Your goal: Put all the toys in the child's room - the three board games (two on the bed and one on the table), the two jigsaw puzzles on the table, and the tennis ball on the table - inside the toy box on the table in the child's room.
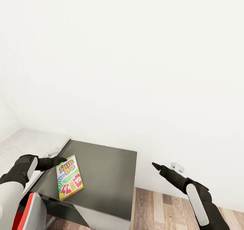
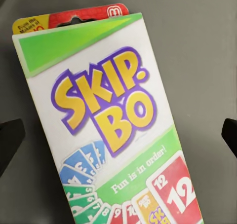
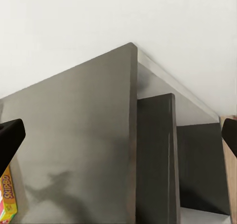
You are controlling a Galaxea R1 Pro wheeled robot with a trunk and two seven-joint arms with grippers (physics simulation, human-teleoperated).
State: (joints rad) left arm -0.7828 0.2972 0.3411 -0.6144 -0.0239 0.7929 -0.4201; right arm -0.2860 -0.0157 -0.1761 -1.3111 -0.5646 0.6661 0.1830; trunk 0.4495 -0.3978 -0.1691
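Note:
A Skip-Bo board game box [image 1: 69,182] lies flat on the dark grey table [image 1: 108,176], near the table's left edge. My left gripper [image 1: 61,160] hovers at the box's far left corner. In the left wrist view the box [image 2: 113,125] lies under the gripper [image 2: 118,135], whose black fingers [image 2: 10,140] stand wide apart and open. My right gripper [image 1: 155,165] hangs off the table's right side, above the floor, pointing toward the table. In the right wrist view it [image 3: 118,135] is open with nothing held, and a corner of the box [image 3: 7,197] shows.
A white wall [image 1: 135,71] rises right behind the table. A pale surface [image 1: 27,142] adjoins the table's left side. Wooden floor [image 1: 162,206] lies to the right. A red and white object [image 1: 28,213] sits at the lower left. The table has dark side panels [image 3: 155,160].

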